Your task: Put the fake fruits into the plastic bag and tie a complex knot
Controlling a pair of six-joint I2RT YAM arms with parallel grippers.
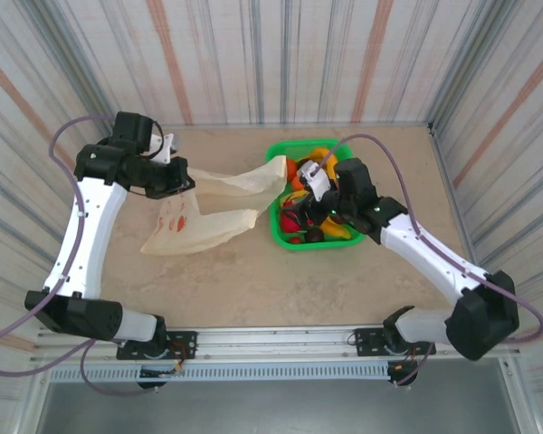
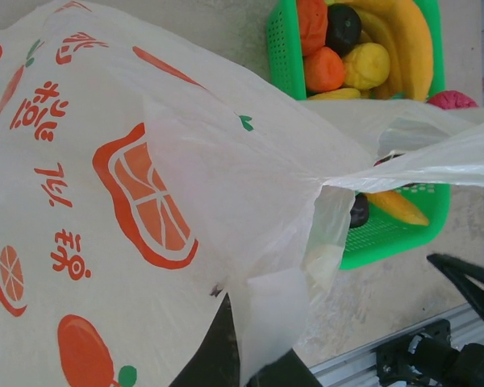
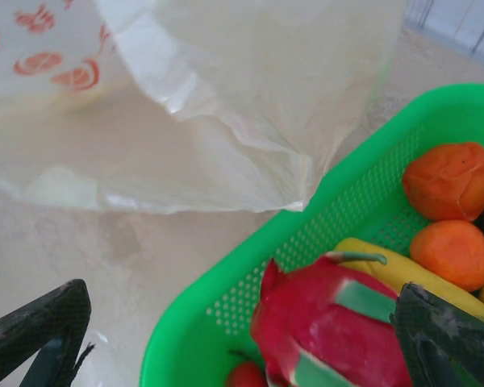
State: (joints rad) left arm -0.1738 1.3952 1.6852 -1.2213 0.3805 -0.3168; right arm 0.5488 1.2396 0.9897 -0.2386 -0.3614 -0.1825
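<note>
Overhead and wrist views, loading not yet begun. Your left claw (image 1: 174, 177) was pinched on a fold of the plastic bag (image 1: 199, 226), which hung limp over the counter (image 1: 253, 280), left of the green basket (image 1: 282, 239). One handle strip reached as far as the basket's rim. Your right claw (image 3: 234, 322) hung over the basket with its jaws spread wide and gripping nothing. The magenta dragon fruit (image 3: 323, 330) lay below them, clear of both fingers.

All the fake fruits (image 1: 299, 181) in view sat in the basket, none in the bag. Among them were a banana (image 2: 411, 40), two oranges (image 3: 452, 181) and some darker pieces.

The fruits looked light, hard and glossy, so they would probably slip or roll under a glancing grip. You would likely have done best to close across the dragon fruit's middle, where its raised scales gave some purchase. The banana would suit a grip across its narrow width, and the oranges one square across their widest part.

The bag was thin, soft film that would likely crumple, cling and close up on itself. It probably needed holding by the rim or a handle strip, lifted to keep the mouth open. The handle strips seemed the natural holds for the knot, which was not yet started.
</note>
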